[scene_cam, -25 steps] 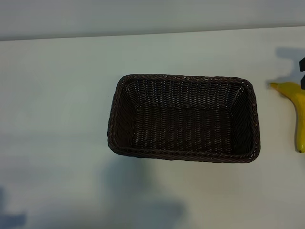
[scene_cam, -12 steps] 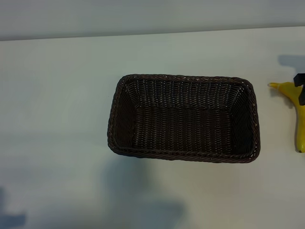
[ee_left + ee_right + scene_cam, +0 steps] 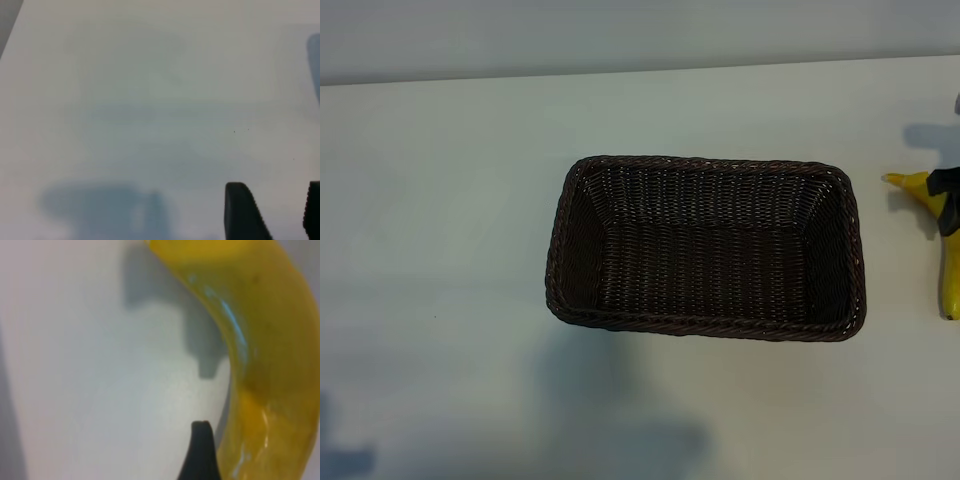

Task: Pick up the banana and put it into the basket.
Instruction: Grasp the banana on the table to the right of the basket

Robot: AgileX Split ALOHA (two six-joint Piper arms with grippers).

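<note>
The exterior view is showing part of the table [image 3: 440,200] from above, with the basket [image 3: 705,248] sitting near its middle and the banana [image 3: 948,262] lying at the view's right edge, partly cut off by the frame. Only a dark bit of the right claw [image 3: 947,188] is showing there, over the banana's stem end. The right wrist view is giving what the exterior view is not: the banana [image 3: 260,355] close up, curving across the white tabletop, with 1 dark fingertip [image 3: 200,450] standing just beside its inner curve. Whether that fingertip is touching the peel is not clear. The right claw is standing wide apart, gripping nothing, and the banana is resting on the table, well apart from the basket.

The left wrist view is showing only bare tabletop and the left claw [image 3: 274,212], parked with its 2 fingers about half spread and nothing between them; this claw is not appearing in the exterior view
</note>
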